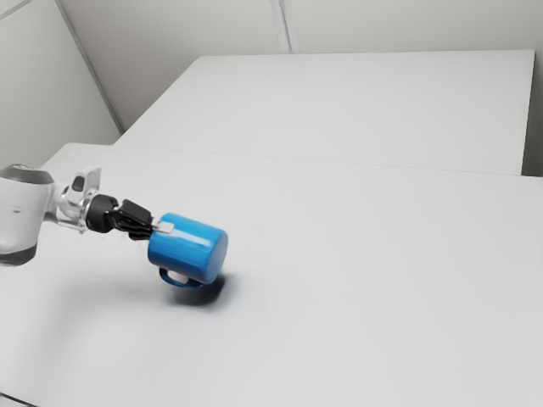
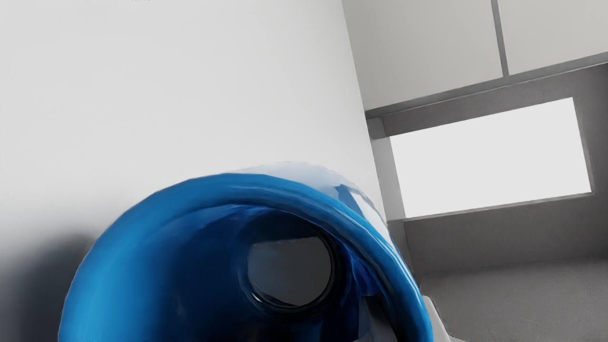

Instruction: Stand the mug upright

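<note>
The gripper [image 1: 161,228] pinches the blue mug [image 1: 188,248] by its rim, inward from the table's [image 1: 382,297] far edge; tipped sideways, it apparently needs righting, then release.

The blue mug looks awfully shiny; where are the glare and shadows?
Exterior view: a pale highlight crosses the upper side of the mug, and a dark, soft-edged shadow lies on the table below. Wrist view: bright streaks run along the rim, the inside deepens to dark blue, and a blurry grey shadow spreads beside the mug.
</note>
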{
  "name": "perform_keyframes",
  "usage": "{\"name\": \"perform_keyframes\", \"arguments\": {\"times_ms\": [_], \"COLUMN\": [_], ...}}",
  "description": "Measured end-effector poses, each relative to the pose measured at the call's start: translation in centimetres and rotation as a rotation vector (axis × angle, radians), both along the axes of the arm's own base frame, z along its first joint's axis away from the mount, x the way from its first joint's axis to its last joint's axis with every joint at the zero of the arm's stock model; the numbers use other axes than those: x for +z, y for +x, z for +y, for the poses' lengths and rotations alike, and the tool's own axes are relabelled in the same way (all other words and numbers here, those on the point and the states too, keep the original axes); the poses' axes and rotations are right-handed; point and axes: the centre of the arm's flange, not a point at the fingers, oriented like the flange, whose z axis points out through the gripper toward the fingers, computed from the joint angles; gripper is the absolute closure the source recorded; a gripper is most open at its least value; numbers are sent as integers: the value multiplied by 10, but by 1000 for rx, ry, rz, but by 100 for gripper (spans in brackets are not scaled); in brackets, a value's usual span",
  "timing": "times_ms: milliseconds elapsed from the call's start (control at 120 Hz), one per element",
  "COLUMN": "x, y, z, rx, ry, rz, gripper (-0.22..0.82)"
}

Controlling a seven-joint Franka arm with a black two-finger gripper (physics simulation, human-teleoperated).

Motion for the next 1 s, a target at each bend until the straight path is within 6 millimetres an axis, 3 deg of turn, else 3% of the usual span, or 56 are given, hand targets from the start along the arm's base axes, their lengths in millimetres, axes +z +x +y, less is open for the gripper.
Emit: {"name": "perform_keyframes", "arguments": {"times_ms": [217, 542, 667, 817, 1000], "x": [60, 98, 98, 75, 53], "y": [46, 67, 74, 64, 58], "z": [-33, -108, -112, -105, -115], "rx": [-219, -414, -401, -342, -304], "ry": [362, 934, 1079, 1160, 1211], "rz": [-44, -69, -84, -74, -82], "gripper": [79, 79, 79, 79, 79]}}
